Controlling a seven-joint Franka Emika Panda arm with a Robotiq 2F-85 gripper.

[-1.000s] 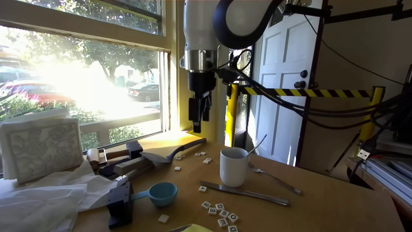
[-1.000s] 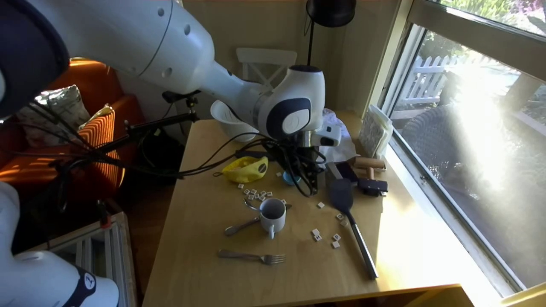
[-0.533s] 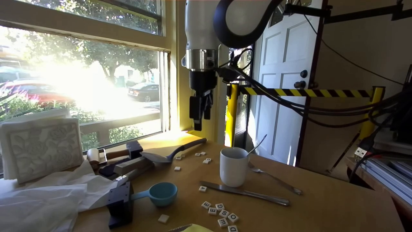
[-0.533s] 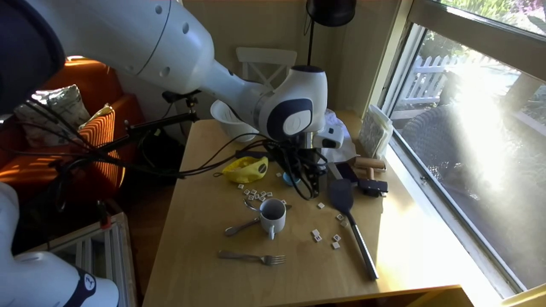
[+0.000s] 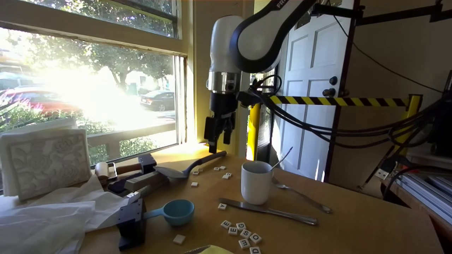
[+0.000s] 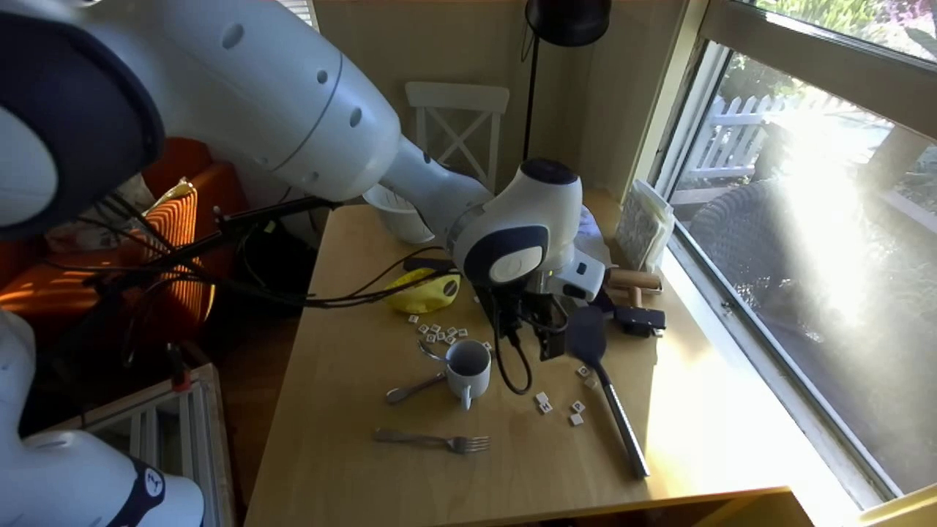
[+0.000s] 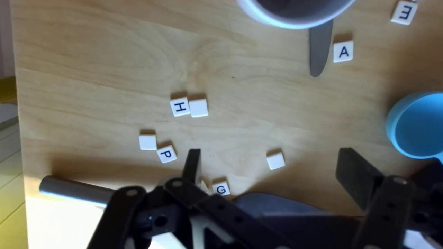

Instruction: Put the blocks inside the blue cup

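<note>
The blue cup is a light-blue round bowl standing on the table; its handle-like bar meets a black block. In the wrist view the blue cup is at the right edge, partly cut off, with no tile visible inside. Small white tiles lie scattered on the table. A blank tile lies between my finger lines in the wrist view. Lettered tiles H, P and G lie to the left. More tiles lie near the cup. My gripper is open and empty above the table; an exterior view shows it too.
A white mug with a spoon stands beside a knife and a fork. A dark spatula lies near the window side. A yellow pouch, wooden tools, black blocks and white paper are around.
My arm has come lower, and in an exterior view it has moved down and slightly right. There it covers the blue cup and a tile that showed before. The objects have not moved.
</note>
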